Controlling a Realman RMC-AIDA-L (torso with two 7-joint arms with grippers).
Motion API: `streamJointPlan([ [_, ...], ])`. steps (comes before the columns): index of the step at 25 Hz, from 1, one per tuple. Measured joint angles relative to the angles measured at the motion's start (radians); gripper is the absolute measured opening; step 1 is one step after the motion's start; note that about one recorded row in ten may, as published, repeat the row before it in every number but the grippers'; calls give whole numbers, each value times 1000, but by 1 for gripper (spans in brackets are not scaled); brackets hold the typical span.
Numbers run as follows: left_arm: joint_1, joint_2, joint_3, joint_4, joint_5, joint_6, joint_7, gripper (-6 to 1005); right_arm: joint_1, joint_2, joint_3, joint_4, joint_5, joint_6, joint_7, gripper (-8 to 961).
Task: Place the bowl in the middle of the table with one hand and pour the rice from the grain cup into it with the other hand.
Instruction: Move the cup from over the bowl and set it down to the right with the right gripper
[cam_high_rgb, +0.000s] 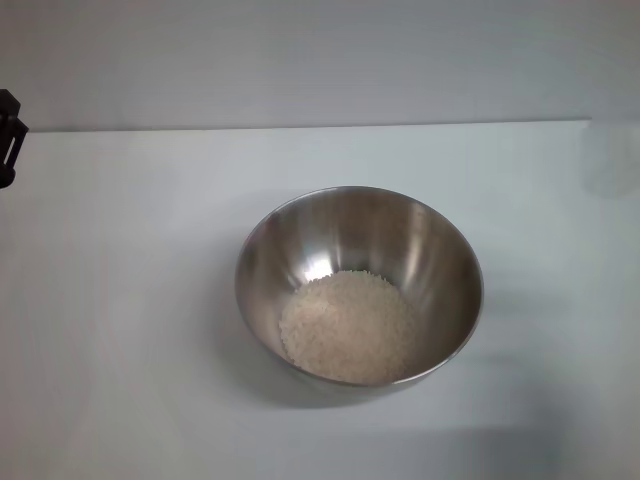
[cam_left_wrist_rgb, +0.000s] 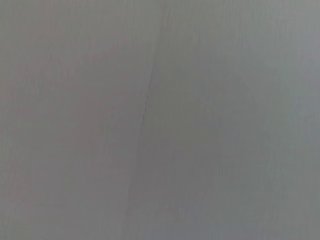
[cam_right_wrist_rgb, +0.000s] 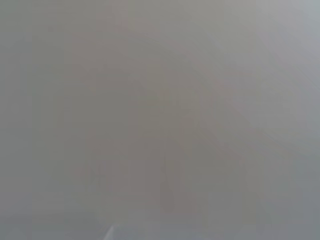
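Closest to me is the bowl (cam_high_rgb: 359, 285), a big round steel thing with a shiny brushed inside, sitting about mid-table on the plain white table (cam_high_rgb: 120, 330). The rice (cam_high_rgb: 348, 326) lies inside it as a loose pale heap, piled toward the near side. Further back at the left edge, a bit of the black left gripper (cam_high_rgb: 8, 137) pokes in; can't tell if its fingers are apart or together.
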Motion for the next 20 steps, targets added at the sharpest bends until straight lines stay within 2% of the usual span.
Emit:
streamJointPlan([
  [1,0,1,0,1,0,0,0,821,-3,0,-24,-1,61,39,69,13],
  [8,0,1,0,4,0,1,1,823,4,1,-96,-11,201,158,96,13],
  [20,0,1,3,4,2,7,1,826,23,1,-98,-50,211,298,99,13],
])
